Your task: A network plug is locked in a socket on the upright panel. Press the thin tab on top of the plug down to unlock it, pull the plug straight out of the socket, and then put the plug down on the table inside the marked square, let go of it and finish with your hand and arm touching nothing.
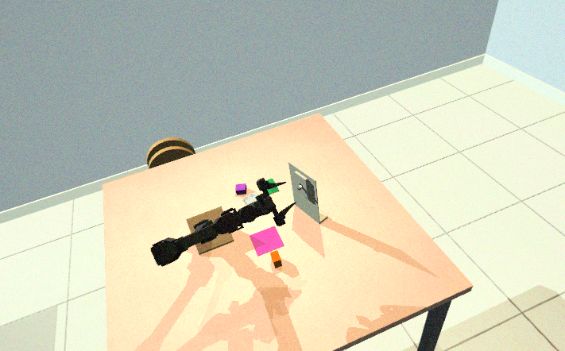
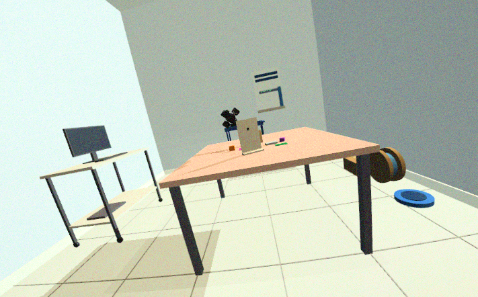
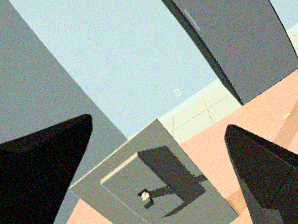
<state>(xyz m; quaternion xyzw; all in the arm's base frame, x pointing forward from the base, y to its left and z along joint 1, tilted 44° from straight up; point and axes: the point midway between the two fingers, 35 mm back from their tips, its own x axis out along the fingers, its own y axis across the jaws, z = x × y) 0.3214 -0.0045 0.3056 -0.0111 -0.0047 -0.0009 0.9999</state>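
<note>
Plug [image 3: 148,196]: still in panel [image 1: 304,191], mid-frame; tab unpressed.
Claw [image 1: 285,195]: wide open, empty, just left of panel.
Square [image 1: 267,241]: bare; everything left.

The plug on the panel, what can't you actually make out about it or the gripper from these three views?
- Plug tab: top and wrist views, too small and blurred to tell.
- Plug: exterior view, hidden behind the panel.
- Marked square: exterior view, mostly hidden by the panel.
- Gripper: exterior view, fingers small and dark; wrist view, edges crop both fingers.
</note>
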